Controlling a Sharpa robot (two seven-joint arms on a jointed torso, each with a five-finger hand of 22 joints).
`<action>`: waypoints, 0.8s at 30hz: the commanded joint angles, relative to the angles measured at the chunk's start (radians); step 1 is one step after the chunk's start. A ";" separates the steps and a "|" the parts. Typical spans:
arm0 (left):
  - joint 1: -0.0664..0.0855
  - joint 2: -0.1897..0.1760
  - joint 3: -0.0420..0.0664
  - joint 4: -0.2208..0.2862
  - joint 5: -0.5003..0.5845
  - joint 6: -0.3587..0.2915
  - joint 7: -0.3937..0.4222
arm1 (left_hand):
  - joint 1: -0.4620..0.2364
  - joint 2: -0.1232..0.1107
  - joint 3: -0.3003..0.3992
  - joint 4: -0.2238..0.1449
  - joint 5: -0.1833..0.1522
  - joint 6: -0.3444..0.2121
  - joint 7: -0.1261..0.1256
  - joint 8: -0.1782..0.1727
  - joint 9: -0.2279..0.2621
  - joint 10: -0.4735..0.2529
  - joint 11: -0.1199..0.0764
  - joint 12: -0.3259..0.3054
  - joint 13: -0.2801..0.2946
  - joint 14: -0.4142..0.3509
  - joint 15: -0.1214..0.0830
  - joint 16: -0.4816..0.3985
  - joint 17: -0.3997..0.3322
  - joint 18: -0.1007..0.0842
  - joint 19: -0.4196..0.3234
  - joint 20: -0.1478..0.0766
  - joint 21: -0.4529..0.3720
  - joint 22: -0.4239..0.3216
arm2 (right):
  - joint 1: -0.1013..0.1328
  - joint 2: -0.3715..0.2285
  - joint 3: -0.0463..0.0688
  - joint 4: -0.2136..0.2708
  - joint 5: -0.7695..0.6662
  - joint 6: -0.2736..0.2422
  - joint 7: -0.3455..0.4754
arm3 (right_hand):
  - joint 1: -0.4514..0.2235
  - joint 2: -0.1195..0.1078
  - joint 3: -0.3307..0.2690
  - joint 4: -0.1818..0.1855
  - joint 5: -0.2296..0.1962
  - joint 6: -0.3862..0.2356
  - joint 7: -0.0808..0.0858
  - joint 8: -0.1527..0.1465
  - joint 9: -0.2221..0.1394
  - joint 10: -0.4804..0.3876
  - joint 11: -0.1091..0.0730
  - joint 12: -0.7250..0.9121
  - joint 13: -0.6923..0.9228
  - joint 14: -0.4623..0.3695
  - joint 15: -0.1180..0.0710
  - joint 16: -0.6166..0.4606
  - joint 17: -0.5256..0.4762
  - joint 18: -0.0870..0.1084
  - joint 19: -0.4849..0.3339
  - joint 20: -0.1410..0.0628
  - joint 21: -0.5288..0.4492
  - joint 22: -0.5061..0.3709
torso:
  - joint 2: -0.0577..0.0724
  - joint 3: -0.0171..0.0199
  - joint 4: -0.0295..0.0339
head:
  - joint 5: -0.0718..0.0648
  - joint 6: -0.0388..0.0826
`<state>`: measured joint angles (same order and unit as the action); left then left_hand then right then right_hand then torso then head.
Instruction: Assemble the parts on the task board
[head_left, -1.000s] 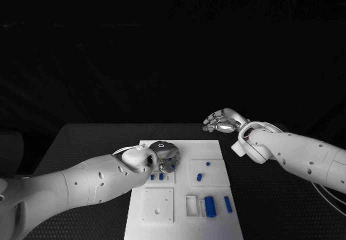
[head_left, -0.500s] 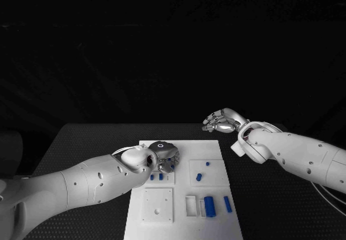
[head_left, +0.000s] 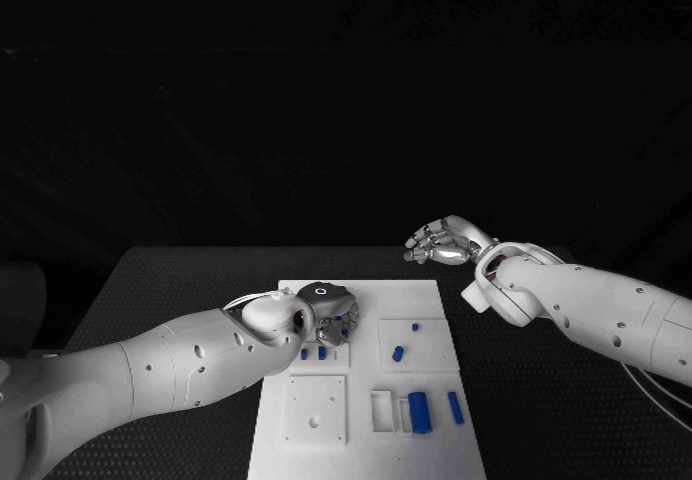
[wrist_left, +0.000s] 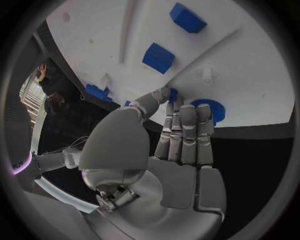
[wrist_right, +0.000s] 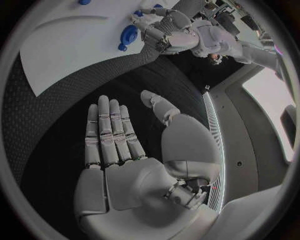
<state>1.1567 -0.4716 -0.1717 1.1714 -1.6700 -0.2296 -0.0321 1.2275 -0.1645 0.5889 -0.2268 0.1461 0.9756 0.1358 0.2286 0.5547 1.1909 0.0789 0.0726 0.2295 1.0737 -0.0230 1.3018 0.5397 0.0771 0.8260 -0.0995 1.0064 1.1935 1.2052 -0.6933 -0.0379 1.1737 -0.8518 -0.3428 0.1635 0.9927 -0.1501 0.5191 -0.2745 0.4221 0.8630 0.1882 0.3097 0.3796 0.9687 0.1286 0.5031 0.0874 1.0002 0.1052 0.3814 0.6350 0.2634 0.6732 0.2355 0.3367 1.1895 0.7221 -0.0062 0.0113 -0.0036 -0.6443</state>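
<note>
The white task board (head_left: 430, 300) lies mid-table. My left hand (head_left: 329, 312) is over its far left part. In the left wrist view the left hand (wrist_left: 181, 135) has its fingers across a blue toothed wheel (wrist_left: 212, 111), and the thumb closes in from the other side, with a small blue part beside the wheel between their tips. Two blue blocks (wrist_left: 157, 57) stand just beyond. My right hand (head_left: 444, 242) hangs raised past the board's far right corner. It (wrist_right: 115, 145) is empty, with its fingers straight. The right wrist view shows the wheel (wrist_right: 128, 35) under the left hand (wrist_right: 169, 30).
Small blue parts (head_left: 397, 353) stand on the board's right half. Long blue pieces (head_left: 420, 412) lie beside the trays near the front edge. A white plate with holes (head_left: 315, 408) sits front left. Black table (head_left: 173, 290) surrounds the board.
</note>
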 joint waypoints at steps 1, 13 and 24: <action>-0.005 -0.001 -0.004 -0.006 -0.014 0.035 -0.025 | 0.006 -0.003 0.002 0.001 0.002 0.006 -0.005 0.007 -0.001 -0.020 0.019 0.003 -0.001 0.001 0.009 0.001 -0.001 0.021 0.009 -0.014 -0.004 -0.001 | 0.000 0.003 0.000 -0.002 -0.003 0.015 0.011 | -0.005 0.004 -0.003 0.000 0.005 -0.007 0.002 0.003 -0.001 0.001 0.003 0.005 -0.001 -0.007 -0.001 -0.004 0.001 -0.006 -0.008 0.003 -0.007 0.001 | 0.000 0.0002 -0.0002 | 0.001 0.000; -0.005 -0.013 -0.004 0.002 -0.021 0.031 -0.039 | 0.005 -0.028 -0.002 -0.001 0.012 -0.005 -0.001 0.003 -0.008 -0.052 0.029 -0.006 -0.011 -0.003 0.017 0.001 -0.005 0.023 0.012 -0.008 -0.008 0.000 | -0.001 0.003 0.000 -0.003 -0.002 0.015 0.010 | -0.005 0.005 -0.003 0.000 0.005 -0.007 0.002 0.003 -0.001 0.001 0.003 0.005 -0.002 -0.007 -0.001 -0.005 0.001 -0.006 -0.007 0.003 -0.007 0.002 | 0.000 0.0005 0.0000 | 0.003 -0.001; -0.005 -0.018 -0.004 0.007 -0.026 0.023 -0.041 | 0.006 -0.056 0.001 0.009 0.011 -0.021 0.006 -0.003 -0.015 -0.086 0.040 0.001 -0.027 -0.004 0.029 0.006 -0.007 0.034 0.017 0.005 -0.010 0.001 | -0.001 0.005 0.000 -0.004 -0.002 0.016 0.011 | -0.005 0.005 -0.003 0.000 0.005 -0.007 0.002 0.003 -0.001 0.001 0.003 0.005 -0.002 -0.007 -0.001 -0.005 0.002 -0.006 -0.007 0.003 -0.008 0.002 | 0.000 -0.0002 0.0000 | 0.002 -0.003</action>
<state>1.1570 -0.4857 -0.1713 1.1850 -1.6799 -0.2298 -0.0419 1.2316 -0.2108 0.5899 -0.2223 0.1540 0.9640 0.1405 0.2322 0.5409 1.1575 0.0663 0.0681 0.2031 1.0676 0.0027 1.3018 0.5332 0.0862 0.8382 -0.0980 1.0026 1.1932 1.2047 -0.6897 -0.0379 1.1689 -0.8513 -0.3406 0.1638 0.9927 -0.1501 0.5191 -0.2744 0.4221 0.8631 0.1881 0.3096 0.3797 0.9686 0.1286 0.5031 0.0867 1.0002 0.1052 0.3814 0.6350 0.2634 0.6732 0.2355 0.3329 1.1904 0.7222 -0.0061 0.0112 -0.0009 -0.6463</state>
